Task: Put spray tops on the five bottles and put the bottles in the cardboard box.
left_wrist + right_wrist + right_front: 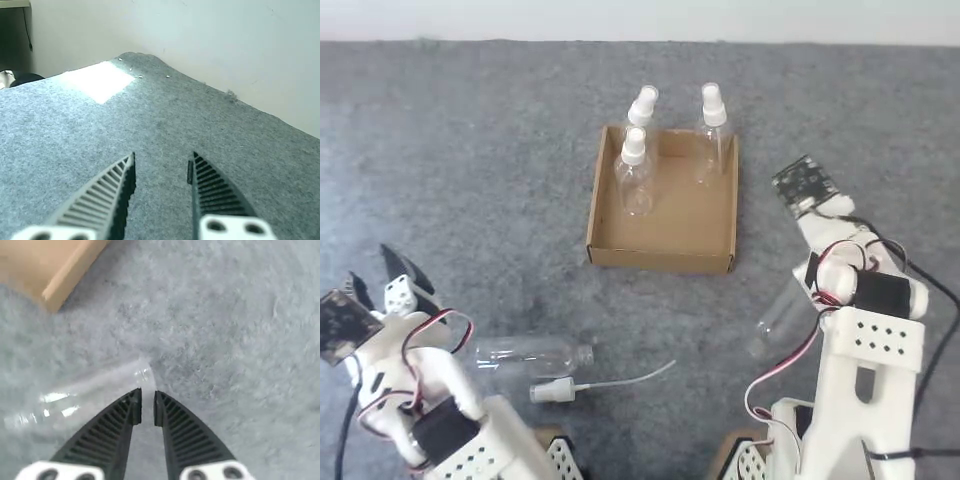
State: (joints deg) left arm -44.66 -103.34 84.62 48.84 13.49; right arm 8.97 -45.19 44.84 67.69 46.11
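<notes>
The left gripper (164, 157) is hanging low over the grey carpet (165, 115) with its two ridged fingers (112, 187) spread wide and nothing between them. Bare carpet is running on ahead of its tips to a pale wall (225, 45). In the high view the left gripper (395, 272) is pointing away from a topless bottle (535, 355), which is lying on its side back beside the arm's base, well apart from the open fingers. A loose spray top (555, 390) with its thin tube is lying just beside that bottle, apart from its neck.

The right gripper (147, 395) is pointing down at the carpet with its fingers drawn nearly together. Only a thin slit of carpet is showing between the tips, and they are clamping nothing. A second clear bottle (75, 400) is lying on its side beside and partly under one finger, its base end just ahead of the tips; whether the finger is touching it cannot be told. In the high view this second clear bottle (778, 318) is lying close against the right arm (860, 300).

A corner of the cardboard box (55, 270) is showing farther ahead of the right gripper and off to one side. From above, the cardboard box (660, 255) is sitting out beyond both grippers, between them, and three capped bottles (635, 180) are standing in it, one nearer and two at the far wall.
</notes>
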